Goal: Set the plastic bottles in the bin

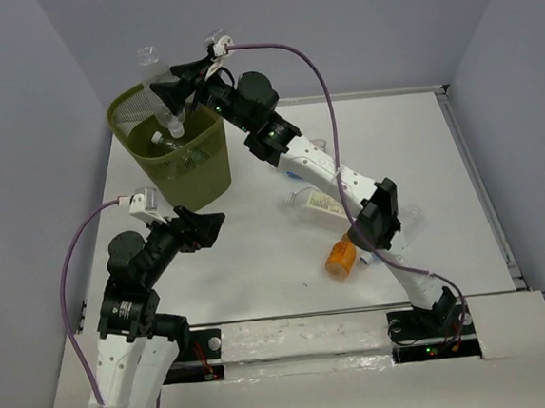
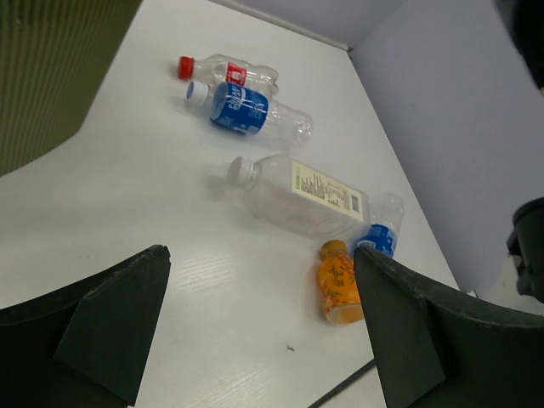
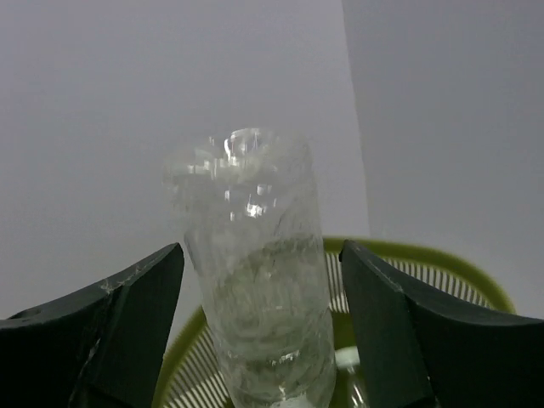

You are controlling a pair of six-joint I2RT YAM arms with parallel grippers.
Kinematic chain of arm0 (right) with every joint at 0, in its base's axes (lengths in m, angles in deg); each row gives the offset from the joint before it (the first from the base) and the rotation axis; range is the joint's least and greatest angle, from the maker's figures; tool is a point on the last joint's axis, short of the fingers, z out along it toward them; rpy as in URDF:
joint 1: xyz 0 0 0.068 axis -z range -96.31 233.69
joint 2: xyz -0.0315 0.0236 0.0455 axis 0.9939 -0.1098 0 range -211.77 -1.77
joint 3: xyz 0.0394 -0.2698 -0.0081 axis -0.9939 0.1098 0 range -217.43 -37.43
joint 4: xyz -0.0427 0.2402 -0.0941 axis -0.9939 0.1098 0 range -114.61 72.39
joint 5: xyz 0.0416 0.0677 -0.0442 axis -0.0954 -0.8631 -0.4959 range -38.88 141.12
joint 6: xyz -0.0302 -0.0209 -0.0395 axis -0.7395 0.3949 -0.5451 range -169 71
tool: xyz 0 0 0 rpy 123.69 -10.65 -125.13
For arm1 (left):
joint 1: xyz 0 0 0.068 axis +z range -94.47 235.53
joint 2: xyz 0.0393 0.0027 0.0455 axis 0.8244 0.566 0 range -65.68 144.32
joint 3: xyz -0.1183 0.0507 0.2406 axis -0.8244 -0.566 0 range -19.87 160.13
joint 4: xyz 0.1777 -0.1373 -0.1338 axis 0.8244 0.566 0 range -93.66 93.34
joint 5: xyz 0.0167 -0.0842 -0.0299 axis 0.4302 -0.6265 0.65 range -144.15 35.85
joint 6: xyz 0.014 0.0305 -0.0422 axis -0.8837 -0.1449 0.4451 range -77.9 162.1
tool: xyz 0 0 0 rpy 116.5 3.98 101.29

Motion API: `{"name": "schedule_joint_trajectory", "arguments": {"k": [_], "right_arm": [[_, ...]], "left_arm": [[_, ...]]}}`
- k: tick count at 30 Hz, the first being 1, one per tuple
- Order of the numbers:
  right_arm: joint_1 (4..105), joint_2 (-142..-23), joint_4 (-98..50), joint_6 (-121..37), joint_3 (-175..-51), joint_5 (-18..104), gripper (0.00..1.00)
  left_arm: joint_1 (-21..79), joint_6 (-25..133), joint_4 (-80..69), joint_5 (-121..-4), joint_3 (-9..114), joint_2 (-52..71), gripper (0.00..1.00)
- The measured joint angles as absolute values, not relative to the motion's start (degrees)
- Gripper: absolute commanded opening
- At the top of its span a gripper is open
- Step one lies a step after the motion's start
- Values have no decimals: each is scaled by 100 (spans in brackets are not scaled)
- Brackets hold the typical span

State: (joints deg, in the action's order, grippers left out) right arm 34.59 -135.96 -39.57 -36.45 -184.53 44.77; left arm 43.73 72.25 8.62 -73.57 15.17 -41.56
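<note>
Currently the right fingers [image 3: 102, 340] are letting go of a clear bottle [image 3: 255, 280], cap down, just above the bin [image 1: 203, 172]. Its olive mesh already holds at least one capped bottle [image 1: 162, 139]. The left fingers [image 2: 93, 340] hang spread and empty. Five plastic bottles [image 2: 297, 195] lie on the table [image 2: 127, 212], among them the orange bottle [image 2: 338, 289]. I judge the task less than half done.

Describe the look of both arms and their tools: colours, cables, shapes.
The left arm and right arm have white shells and black joints. A purple cable loops from a white plug near each wrist. The left tool and right tool have dark wedge-shaped fingers.
</note>
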Motion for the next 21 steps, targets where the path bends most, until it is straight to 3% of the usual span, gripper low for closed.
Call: {"name": "schedule_joint_trajectory", "arguments": {"k": [3,8,12,15,17,21], "right_arm": [[3472,-14000,-3793,-3618,-18359,4577,92],[3488,-13425,-3452,-3817,-17124,4680,90],[3531,-11397,-3306,-4143,-14803,5058,87],[3689,-9428,-3467,-4091,-12994,5299,82],[4194,-7852,-3537,-3898,-11842,5537,79],[5472,-5854,-3723,-3264,-9947,6151,78]], "left_arm": [[4236,7306,912,-7623,1443,-4173,99],[4008,7302,816,-7809,1439,-3950,99],[3263,7328,575,-7665,1439,-3561,99],[2070,7374,204,-7166,1441,-3074,99],[1219,7341,-56,-6828,1463,-2611,99],[-138,7107,-524,-6043,1707,-1419,99]]}}
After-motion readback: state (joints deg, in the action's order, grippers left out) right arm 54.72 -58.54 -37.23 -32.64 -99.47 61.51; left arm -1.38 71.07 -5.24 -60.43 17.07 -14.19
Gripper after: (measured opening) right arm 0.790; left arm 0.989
